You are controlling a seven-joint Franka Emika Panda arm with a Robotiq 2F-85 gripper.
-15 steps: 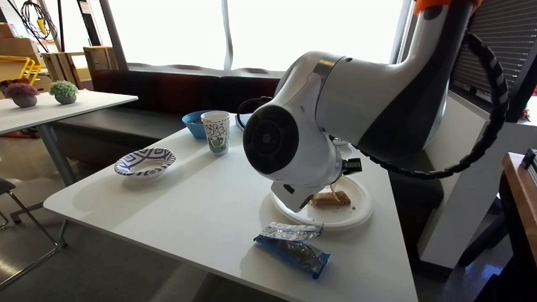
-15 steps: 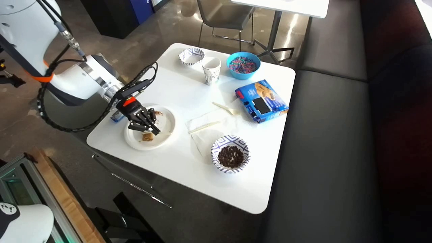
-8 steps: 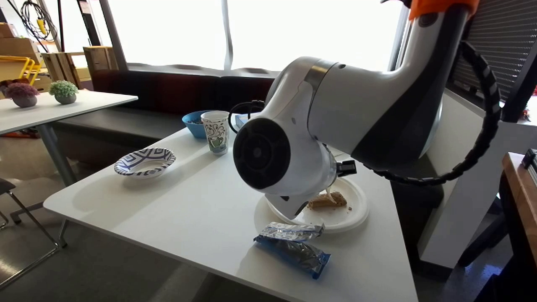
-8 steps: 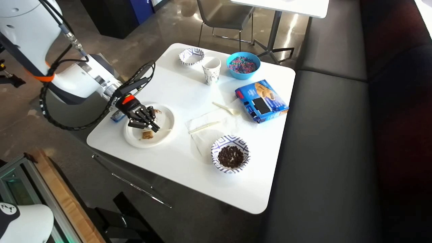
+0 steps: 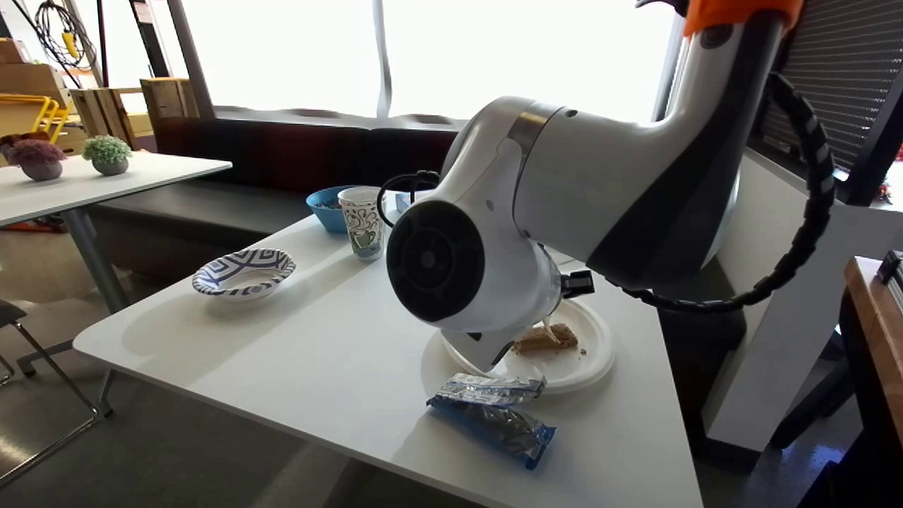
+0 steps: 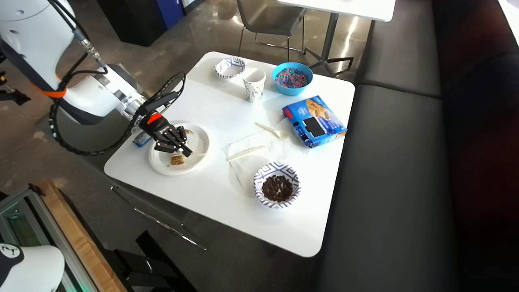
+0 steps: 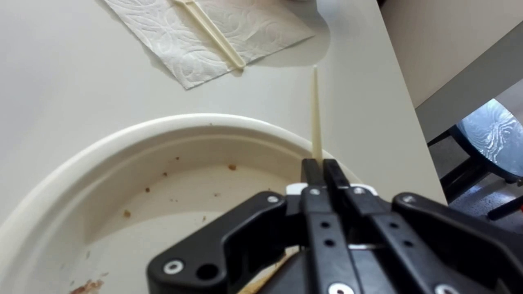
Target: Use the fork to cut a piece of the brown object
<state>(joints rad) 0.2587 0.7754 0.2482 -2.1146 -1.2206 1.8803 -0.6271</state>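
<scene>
My gripper (image 7: 320, 165) is shut on the whitish plastic fork (image 7: 316, 118), whose handle points away past the fingertips in the wrist view. In the exterior views the gripper (image 6: 188, 151) is low over the white plate (image 6: 207, 138). The fork's lower end (image 5: 548, 328) reaches down onto the brown object (image 5: 536, 340), a tan oblong bar on the plate (image 5: 607, 349). I cannot tell how deep the tines go. One end of the brown object (image 6: 177, 159) shows beside the gripper. In the wrist view the gripper hides most of it and the tines.
A blue and silver wrapper (image 5: 497, 420) lies close to the plate. A pale utensil (image 6: 245, 153) and a spoon (image 6: 272, 130) lie on napkins. A bowl of dark bits (image 6: 277, 188), a blue box (image 6: 314, 121), a cup (image 6: 254, 85) and a blue bowl (image 6: 292, 79) stand beyond.
The gripper has moved slightly sideways with the fork. The plate and brown object have slid a little along with it, toward the wrapper. The grip on the fork looks the same.
</scene>
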